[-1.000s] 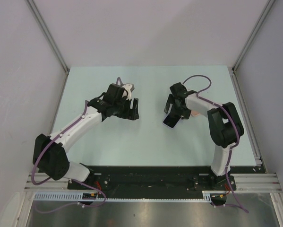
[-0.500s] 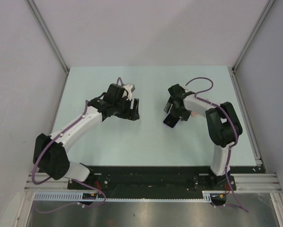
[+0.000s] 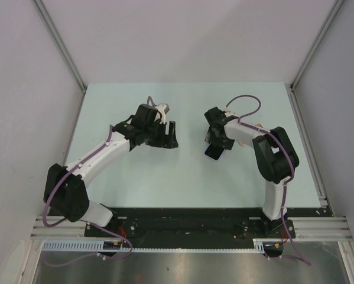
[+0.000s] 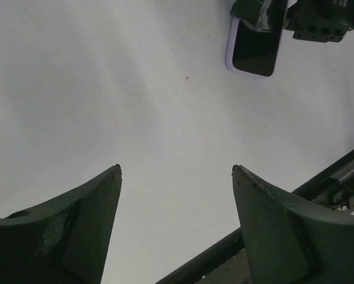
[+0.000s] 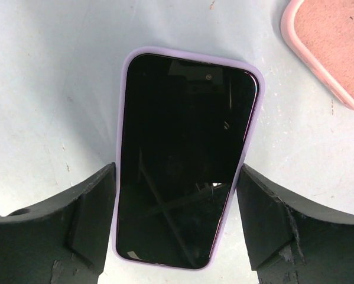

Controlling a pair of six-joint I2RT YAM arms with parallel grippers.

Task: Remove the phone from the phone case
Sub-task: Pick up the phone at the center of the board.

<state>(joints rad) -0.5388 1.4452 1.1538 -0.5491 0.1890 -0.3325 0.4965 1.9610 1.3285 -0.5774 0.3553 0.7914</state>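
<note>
A black-screened phone point(image 5: 185, 160) in a lilac case point(image 5: 121, 148) lies flat, screen up, on the pale table. It also shows in the top view point(image 3: 213, 151) and at the top of the left wrist view point(image 4: 256, 44). My right gripper point(image 5: 177, 168) has closed on the phone's near half, one finger close against each long side. In the top view the right gripper point(image 3: 216, 139) sits right of centre. My left gripper point(image 3: 169, 135) is open and empty over bare table point(image 4: 177, 168), left of the phone.
An empty pink case point(image 5: 336, 47) lies on the table just beyond and to the right of the phone. The black base rail point(image 4: 318, 183) runs along the table's near edge. Frame posts and walls bound the table's sides.
My right gripper has turned slightly over the phone. My left gripper has edged a little to the right. The phone has stayed on the table.
</note>
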